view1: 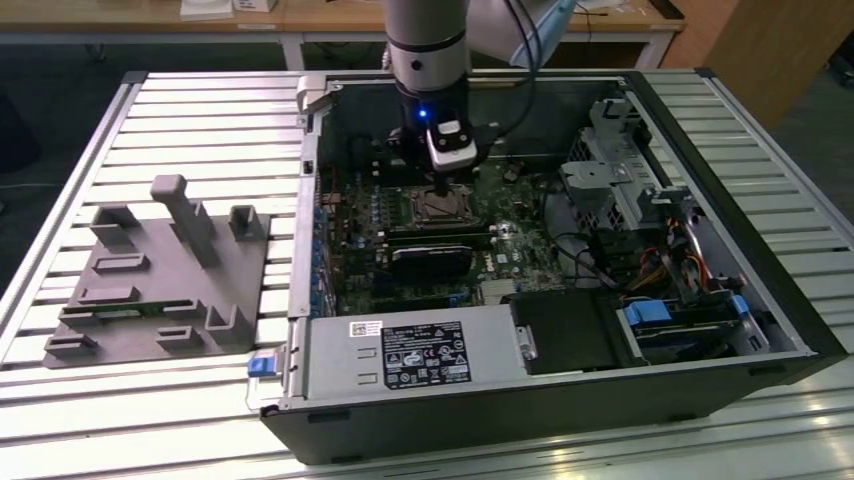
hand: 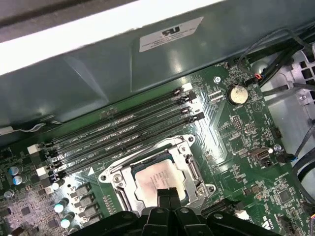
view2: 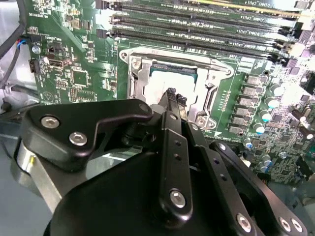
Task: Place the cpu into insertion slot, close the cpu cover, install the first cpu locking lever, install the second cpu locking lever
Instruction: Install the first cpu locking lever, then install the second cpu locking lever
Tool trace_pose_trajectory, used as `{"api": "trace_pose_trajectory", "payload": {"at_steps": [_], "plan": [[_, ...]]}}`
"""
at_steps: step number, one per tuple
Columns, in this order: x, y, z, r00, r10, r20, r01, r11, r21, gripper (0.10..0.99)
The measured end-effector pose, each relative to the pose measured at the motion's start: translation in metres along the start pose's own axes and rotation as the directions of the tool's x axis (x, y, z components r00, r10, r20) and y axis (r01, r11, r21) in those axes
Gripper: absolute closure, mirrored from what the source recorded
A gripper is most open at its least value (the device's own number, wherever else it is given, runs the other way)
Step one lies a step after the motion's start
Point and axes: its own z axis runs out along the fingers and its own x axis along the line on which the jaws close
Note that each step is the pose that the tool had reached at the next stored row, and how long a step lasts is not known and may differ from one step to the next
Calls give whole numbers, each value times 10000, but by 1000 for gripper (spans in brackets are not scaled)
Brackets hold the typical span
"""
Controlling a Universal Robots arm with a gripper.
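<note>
Here the gripper (view2: pixel 173 96) is seen near the centre of the second wrist view, directly above the cpu (view2: pixel 170 78), which is already laid in the insertion slot (view2: pixel 142 73). The fingers (view2: pixel 171 93) are pressed together and nothing is held between them. The cpu cover (hand: pixel 189 164) appears lowered around the chip. If the tips are pushed down off-centre, the chip could be scratched or the socket pins below could be bent.

Slatted metal table (view1: pixel 160 100), wooden desks (view1: pixel 334 20) behind
</note>
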Motion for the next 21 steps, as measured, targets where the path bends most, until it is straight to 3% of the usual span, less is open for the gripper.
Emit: {"api": "trace_pose_trajectory", "payload": {"at_steps": [10, 21], "plan": [[-109, -23, 14, 9996, 15, -292, -11, 9999, 128, 980], [-111, -23, 13, 9995, 15, -309, -11, 9999, 138, 980]]}}
